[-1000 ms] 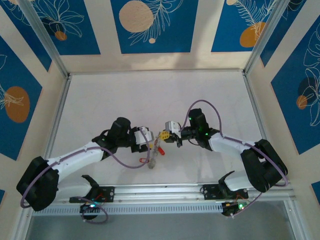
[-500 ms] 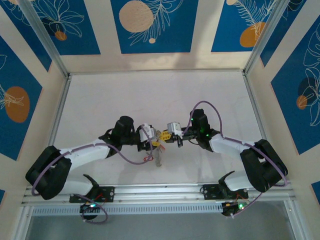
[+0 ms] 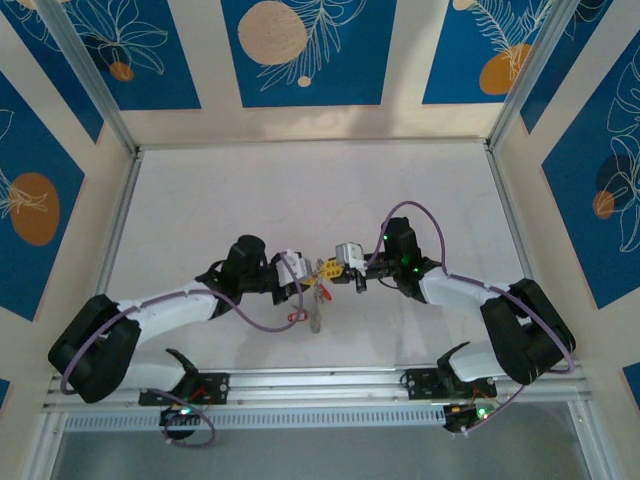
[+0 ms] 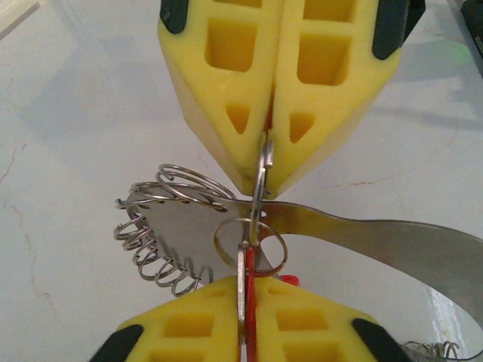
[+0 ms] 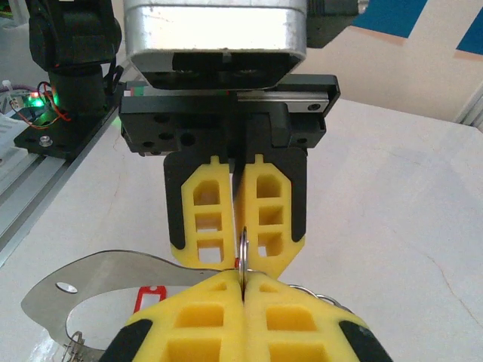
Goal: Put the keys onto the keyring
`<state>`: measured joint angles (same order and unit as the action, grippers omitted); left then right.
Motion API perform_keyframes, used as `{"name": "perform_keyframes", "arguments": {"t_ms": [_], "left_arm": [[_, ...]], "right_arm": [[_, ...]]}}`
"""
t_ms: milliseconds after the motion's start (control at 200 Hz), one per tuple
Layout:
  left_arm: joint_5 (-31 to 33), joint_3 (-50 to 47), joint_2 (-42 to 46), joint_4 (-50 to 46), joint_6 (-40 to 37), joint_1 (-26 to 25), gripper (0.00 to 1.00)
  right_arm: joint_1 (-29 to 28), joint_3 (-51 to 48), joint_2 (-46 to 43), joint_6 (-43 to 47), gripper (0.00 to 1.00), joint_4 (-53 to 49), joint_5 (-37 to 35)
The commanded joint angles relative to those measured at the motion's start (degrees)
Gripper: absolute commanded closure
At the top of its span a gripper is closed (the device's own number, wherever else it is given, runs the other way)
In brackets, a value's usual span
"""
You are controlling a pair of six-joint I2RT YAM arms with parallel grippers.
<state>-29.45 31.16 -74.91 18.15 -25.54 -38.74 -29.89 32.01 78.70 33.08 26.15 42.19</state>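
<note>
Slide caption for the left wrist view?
Left gripper holds a red-tagged key; right gripper pinches a thin ring; keyring band behind.

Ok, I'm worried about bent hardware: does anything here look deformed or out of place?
In the left wrist view, a wire coil at the end of the flat keyring is splayed open like a stretched spring, not wound tight. The left gripper pinches a key; the right gripper pinches a thin metal piece.

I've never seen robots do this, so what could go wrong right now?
The right gripper pinches a thin ring only at its pad tips, so it might slip free. The left gripper, clamping the key, sits almost tip to tip with it; any push could bump them. Nearby wire coils could snag.
</note>
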Motion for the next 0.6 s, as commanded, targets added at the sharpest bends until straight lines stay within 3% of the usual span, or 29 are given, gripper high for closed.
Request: {"name": "perform_keyframes", "arguments": {"t_ms": [0,220,355,595], "left_arm": [[0.3,-0.2,1.2,-1.3,-1.5,0.5,0.95],[1.1,2.5,3.0,-7.2,-5.6,0.4,1.0],[3.2,8.2,4.8,-19.8,-12.0,0.4,1.0],[3.4,20.9,2.7,-38.4,-20.8,-0.1,1.0]], "right_arm": [[0.3,-0.1,-0.7,1.5,1.0,-0.5,0.3],[0.4,1.0,-1.3,2.0,1.0,-4.1,-2.4],[-0.5,3.4,-2.0,7.1,1.0,-13.2,-6.9],[-1.7,4.3,-2.2,8.0,1.0,-14.7,-9.9]]}}
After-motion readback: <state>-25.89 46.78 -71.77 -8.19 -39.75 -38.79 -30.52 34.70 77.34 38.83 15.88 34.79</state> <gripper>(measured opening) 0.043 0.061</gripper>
